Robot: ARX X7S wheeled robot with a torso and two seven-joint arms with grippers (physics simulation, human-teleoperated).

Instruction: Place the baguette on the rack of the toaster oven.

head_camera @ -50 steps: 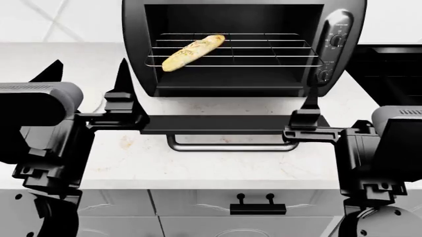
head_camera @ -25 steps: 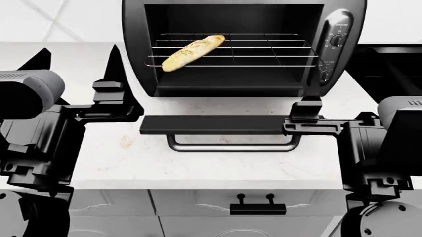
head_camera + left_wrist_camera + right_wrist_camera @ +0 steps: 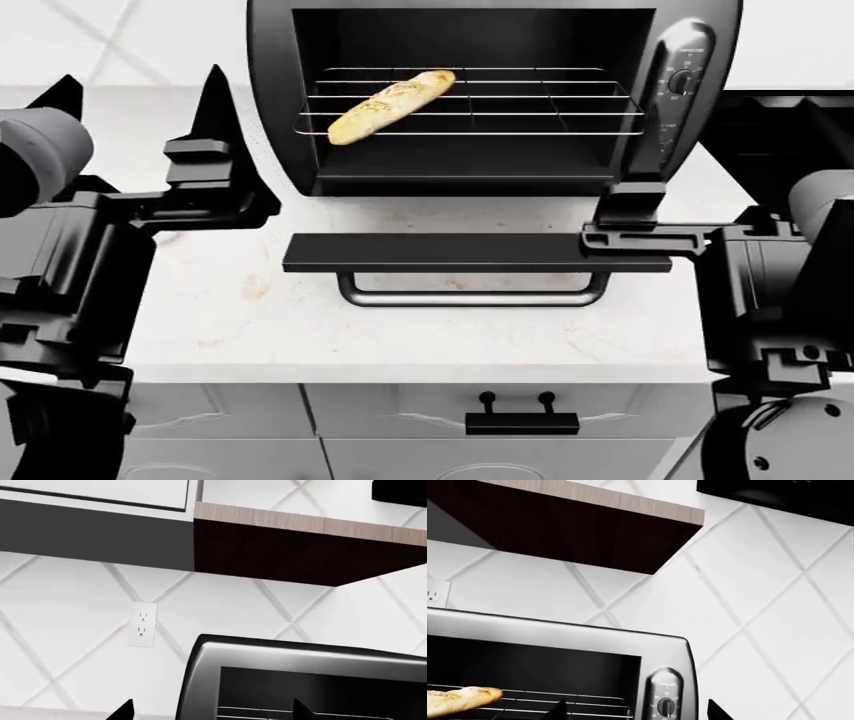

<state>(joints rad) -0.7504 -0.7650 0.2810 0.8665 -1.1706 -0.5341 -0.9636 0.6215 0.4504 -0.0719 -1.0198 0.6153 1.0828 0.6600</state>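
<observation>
The golden baguette lies slantwise on the left half of the silver wire rack inside the black toaster oven. The oven's door hangs open, flat over the counter. My left gripper is open and empty, left of the oven and apart from it. My right gripper is open and empty at the door's right end. The right wrist view shows the baguette's end, the rack and my right gripper. The left wrist view shows the oven's top left corner past my left gripper.
Two round knobs sit on the oven's right panel. A black cooktop lies right of the oven. The white counter ends at a front edge above a drawer with a black handle. A wall outlet and a wooden shelf are behind.
My left arm has moved up and to the left, away from the oven door. My right arm has risen slightly and shifted right. The baguette and door have not moved.
</observation>
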